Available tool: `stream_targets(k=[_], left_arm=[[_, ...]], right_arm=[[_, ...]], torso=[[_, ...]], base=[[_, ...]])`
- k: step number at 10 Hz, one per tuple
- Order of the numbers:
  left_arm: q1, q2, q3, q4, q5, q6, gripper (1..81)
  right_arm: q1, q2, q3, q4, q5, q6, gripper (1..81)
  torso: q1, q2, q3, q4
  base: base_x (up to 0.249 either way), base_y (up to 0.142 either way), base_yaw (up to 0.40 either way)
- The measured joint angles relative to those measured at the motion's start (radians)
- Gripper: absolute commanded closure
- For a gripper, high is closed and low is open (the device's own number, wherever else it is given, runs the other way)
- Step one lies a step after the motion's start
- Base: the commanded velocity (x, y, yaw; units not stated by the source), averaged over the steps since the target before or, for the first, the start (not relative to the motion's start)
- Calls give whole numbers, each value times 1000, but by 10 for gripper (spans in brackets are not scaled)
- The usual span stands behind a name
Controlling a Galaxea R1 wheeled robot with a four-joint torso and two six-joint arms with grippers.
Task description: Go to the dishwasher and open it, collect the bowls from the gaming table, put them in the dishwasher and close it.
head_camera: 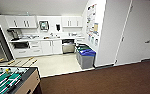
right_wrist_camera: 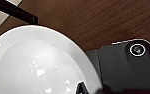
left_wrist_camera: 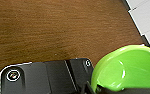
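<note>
We count two bowls: one green bowl point(left_wrist_camera: 127, 68) at the lower right of the left wrist view, and one white bowl point(right_wrist_camera: 36, 65) across the lower left of the right wrist view. In the head view we see one dishwasher point(head_camera: 68, 46) at the centre of the frame, standing closed. We count two bins side by side right of centre, one with a green lid point(head_camera: 82, 47) and one with a blue lid point(head_camera: 87, 52). One foosball table point(head_camera: 13, 80) sits at the lower left. On the upper right wall we make out one noticeboard point(head_camera: 91, 18). We cannot count the cabinet doors reliably.
</note>
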Motion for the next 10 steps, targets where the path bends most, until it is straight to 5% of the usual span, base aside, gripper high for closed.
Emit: stream_targets(k=[10], left_arm=[[0, -1, -1, 0, -5, 0, 811]], right_arm=[[5, 2, -3, 0, 3, 0, 811]], torso=[[0, 0, 0, 0]], base=[[158, 0, 0]])
